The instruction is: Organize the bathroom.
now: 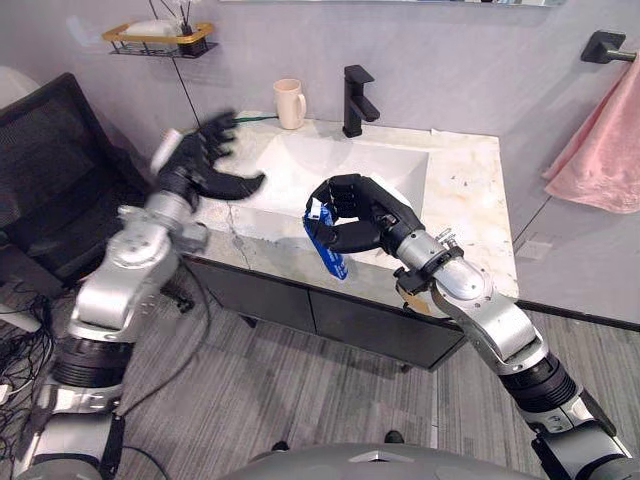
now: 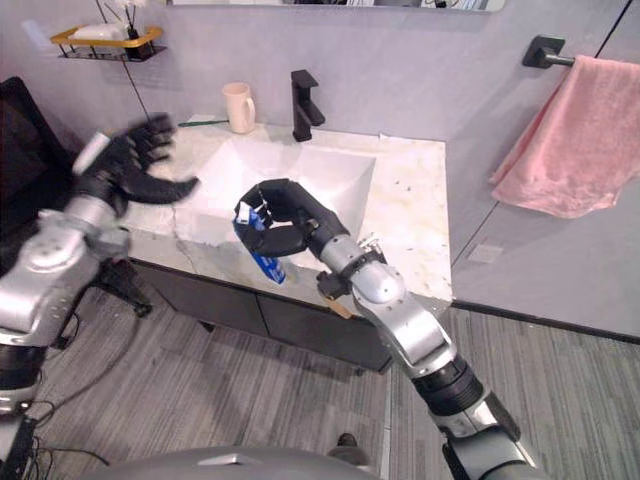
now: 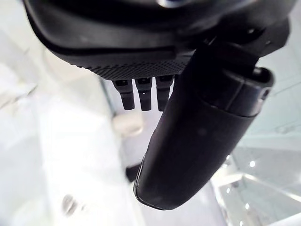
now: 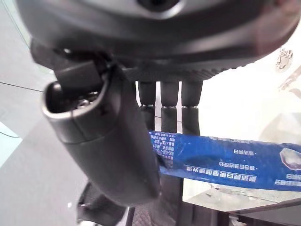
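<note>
Gripping a blue tube (image 1: 327, 243) in right hand (image 1: 362, 215), left hand (image 1: 205, 160) spread above sink (image 1: 340, 165)

Right hand (image 2: 285, 222) grips a blue tube (image 2: 262, 250) over the sink's (image 2: 330, 170) front edge; left hand (image 2: 135, 160) spread above the counter (image 2: 415, 215).

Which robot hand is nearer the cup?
Left. The left robot hand hovers open just left of the cup; the right robot hand, holding a blue tube, is over the counter's front.
</note>
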`<state>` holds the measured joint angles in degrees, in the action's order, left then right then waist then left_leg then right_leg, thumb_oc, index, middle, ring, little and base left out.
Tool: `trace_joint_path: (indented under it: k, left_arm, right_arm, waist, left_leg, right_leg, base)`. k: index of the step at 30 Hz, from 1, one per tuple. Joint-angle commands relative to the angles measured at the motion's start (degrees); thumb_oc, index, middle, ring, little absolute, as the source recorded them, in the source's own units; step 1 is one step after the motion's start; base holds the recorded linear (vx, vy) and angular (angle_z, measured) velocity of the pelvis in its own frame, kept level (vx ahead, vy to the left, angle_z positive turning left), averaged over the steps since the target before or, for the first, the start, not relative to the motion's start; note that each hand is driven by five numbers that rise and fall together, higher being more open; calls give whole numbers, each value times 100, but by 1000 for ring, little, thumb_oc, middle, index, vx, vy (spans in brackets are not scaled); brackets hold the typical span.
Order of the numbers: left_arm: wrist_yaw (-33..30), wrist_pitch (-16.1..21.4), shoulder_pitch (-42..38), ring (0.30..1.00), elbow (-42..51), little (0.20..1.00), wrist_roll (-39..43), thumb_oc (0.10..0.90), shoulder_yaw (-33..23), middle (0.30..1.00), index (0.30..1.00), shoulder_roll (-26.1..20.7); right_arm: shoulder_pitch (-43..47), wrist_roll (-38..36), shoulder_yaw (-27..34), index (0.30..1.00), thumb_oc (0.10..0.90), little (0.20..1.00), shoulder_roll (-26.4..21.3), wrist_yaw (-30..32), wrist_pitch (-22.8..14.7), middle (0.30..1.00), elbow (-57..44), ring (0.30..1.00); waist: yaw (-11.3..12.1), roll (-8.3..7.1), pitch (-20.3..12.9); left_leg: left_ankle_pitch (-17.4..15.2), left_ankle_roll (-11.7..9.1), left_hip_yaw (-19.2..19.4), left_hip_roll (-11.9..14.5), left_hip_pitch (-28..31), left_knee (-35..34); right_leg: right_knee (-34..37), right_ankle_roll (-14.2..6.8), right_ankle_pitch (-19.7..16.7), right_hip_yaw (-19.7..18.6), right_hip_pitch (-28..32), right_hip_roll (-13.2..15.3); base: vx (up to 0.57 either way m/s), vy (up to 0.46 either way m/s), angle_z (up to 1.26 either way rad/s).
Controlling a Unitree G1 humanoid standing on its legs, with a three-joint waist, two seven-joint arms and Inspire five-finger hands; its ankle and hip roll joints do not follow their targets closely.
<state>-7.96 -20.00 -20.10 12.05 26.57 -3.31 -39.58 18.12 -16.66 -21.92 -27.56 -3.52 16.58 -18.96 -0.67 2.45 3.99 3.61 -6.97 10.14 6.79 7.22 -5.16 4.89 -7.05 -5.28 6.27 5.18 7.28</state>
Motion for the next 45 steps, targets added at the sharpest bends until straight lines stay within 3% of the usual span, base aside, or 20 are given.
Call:
trace_joint_path:
  k: [1, 5, 9, 12, 15, 16, 17, 19, 22, 25, 27, 29, 30, 32, 35, 36, 40, 45]
  left_arm:
    - [-371, 580, -752, 900, 197, 900, -96, 800, -392, 900, 900, -625]
    - [-562, 612, -423, 900, 180, 900, -123, 800, -685, 900, 900, -742]
    - [-1378, 974, 101, 900, 225, 900, -205, 800, -1215, 900, 900, -681]
    - [-2403, 1223, 724, 900, 263, 900, -209, 800, -1733, 900, 900, -365]
    - [-2896, 1147, 1079, 900, 249, 900, -185, 800, -1951, 900, 900, -152]
    - [-3344, 1252, 1884, 900, 252, 900, 126, 800, -2248, 900, 900, 550]
    - [-3482, 1288, 2042, 900, 261, 900, 197, 800, -2302, 900, 900, 700]
    - [-3664, 1309, 2771, 900, 161, 900, 185, 800, -2538, 900, 900, 1451]
    - [-3922, 1122, 3421, 900, -426, 900, 260, 800, -2607, 900, 900, 2008]
    - [-3898, 1019, 3622, 900, -977, 900, 319, 800, -2609, 900, 900, 2146]
    - [-3535, 1167, 3721, 900, -2052, 900, 444, 800, -2541, 900, 900, 2273]
    - [-3457, 1125, 3712, 900, -2206, 900, 444, 800, -2522, 900, 900, 2270]
    - [-2592, 1444, 3718, 900, -3888, 900, 222, 800, -2235, 900, 900, 2370]
    - [-2543, 1526, 3715, 900, -4029, 900, 195, 800, -2202, 900, 900, 2372]
    - [-1450, 1774, 3622, 900, -6120, 900, -428, 800, -1613, 900, 900, 2436]
    - [-1234, 1571, 3594, 900, -6350, 900, -632, 800, -1503, 900, 900, 2443]
    - [-155, 1678, 3410, 900, -7700, 900, -851, 800, -1105, 900, 900, 2373]
    - [467, 1658, 3193, 900, -8504, 900, -1548, 800, -655, 900, 900, 2219]
  right_arm:
    - [406, -211, 462, 300, 400, 300, 150, 170, -676, 300, -1245, 300]
    - [297, -241, 532, 300, 400, 300, 54, 188, -755, 300, -1406, 300]
    - [205, -339, 704, 300, 400, 300, -68, 293, -942, 300, -1520, 300]
    - [-3, -258, 863, 300, 400, 300, -69, 370, -1102, 300, -1602, 300]
    - [-142, -135, 923, 300, 400, 300, -38, 365, -1203, 300, -1604, 300]
    - [-431, -27, 1124, 300, 400, 300, -21, 375, -1392, 300, -1654, 300]
    - [-505, -25, 1168, 300, 400, 300, -20, 371, -1435, 300, -1667, 300]
    - [-859, -37, 1515, 300, 400, 300, -16, 250, -1736, 300, -1633, 300]
    - [-997, -141, 2036, 300, 400, 300, -204, 202, -1912, 300, -1549, 300]
    - [-907, -244, 2271, 300, 400, 300, -321, 251, -1887, 300, -1451, 300]
    - [-643, -408, 2434, 300, 400, 300, -501, 411, -1772, 300, -1297, 300]
    - [-610, -417, 2445, 300, 400, 300, -526, 436, -1763, 300, -1272, 300]
    - [-346, -563, 2514, 300, 400, 300, -661, 584, -1704, 300, -1059, 300]
    - [-329, -581, 2520, 300, 400, 300, -673, 592, -1700, 300, -1048, 300]
    - [-60, -797, 2552, 300, 400, 300, -840, 808, -1738, 300, -802, 300]
    - [-7, -797, 2553, 300, 400, 300, -876, 838, -1729, 300, -782, 300]
    - [443, -977, 2554, 300, 400, 300, -1226, 976, -1571, 300, -593, 300]
    - [967, -1125, 2745, 300, 400, 300, -1748, 1029, -1440, 300, -425, 300]
  waist:
    - [73, -58, -449]
    - [107, -67, -452]
    - [198, -106, -449]
    - [312, -161, -460]
    - [348, -184, -468]
    - [443, -275, -457]
    - [453, -281, -464]
    - [535, -356, -439]
    - [621, -455, -423]
    - [656, -473, -412]
    - [665, -507, -409]
    - [667, -503, -404]
    - [648, -508, -402]
    - [645, -509, -399]
    - [580, -500, -381]
    - [568, -496, -375]
    - [481, -495, -365]
    - [381, -549, -371]
  left_leg:
    - [-576, 14, 278, 96, 350, 167]
    - [-576, 7, 256, 100, 326, 169]
    - [-586, 13, 230, 104, 306, 161]
    - [-588, 23, 171, 103, 272, 156]
    - [-591, 19, 135, 106, 246, 173]
    - [-559, 33, 43, 106, 184, 184]
    - [-580, 31, 23, 110, 199, 175]
    - [-577, 35, -52, 120, 169, 171]
    - [-557, 36, -103, 133, 142, 142]
    - [-556, 25, -108, 139, 139, 138]
    - [-593, 16, -99, 151, 171, 133]
    - [-593, 15, -97, 154, 169, 139]
    - [-588, 18, -77, 153, 159, 162]
    - [-587, 18, -73, 153, 158, 163]
    - [-572, 34, -11, 142, 119, 230]
    - [-576, 39, -7, 140, 109, 250]
    - [-625, 55, 11, 115, 96, 341]
    - [-682, 77, 49, 56, 111, 380]
  right_leg:
    - [11, -18, 548, 34, -63, -86]
    - [11, -19, 547, 63, -78, -79]
    - [11, -8, 558, 118, -83, -57]
    - [11, 8, 574, 197, -64, -30]
    - [11, 7, 573, 228, -62, -18]
    - [11, 35, 559, 286, -68, -2]
    - [11, 35, 589, 304, -46, -4]
    - [11, 77, 616, 347, -21, -17]
    - [11, 115, 632, 391, -5, -34]
    - [11, 135, 640, 415, 12, -46]
    - [11, 135, 682, 429, 51, -54]
    - [11, 138, 681, 429, 52, -56]
    - [11, 132, 659, 428, 52, -58]
    - [11, 130, 658, 427, 53, -58]
    - [11, 100, 607, 427, 50, -32]
    - [11, 100, 601, 426, 54, -29]
    - [-41, 99, 623, 416, 72, 2]
    - [-84, 76, 654, 415, 106, 45]
  base:
    - [0, 0, 0]
    - [-21, 7, 11]
    - [-36, 3, 5]
    - [-22, -5, 2]
    - [-34, -13, 12]
    - [-34, -22, 19]
    - [-58, -26, 8]
    - [-24, -12, 12]
    - [-31, -2, 16]
    - [-20, 27, 11]
    - [5, 34, 4]
    - [-19, 34, -1]
    - [-37, 65, -4]
    - [-32, 50, -3]
    - [-57, 80, -1]
    - [-51, 91, -5]
    - [-18, 72, -1]
    - [7, 79, -1]
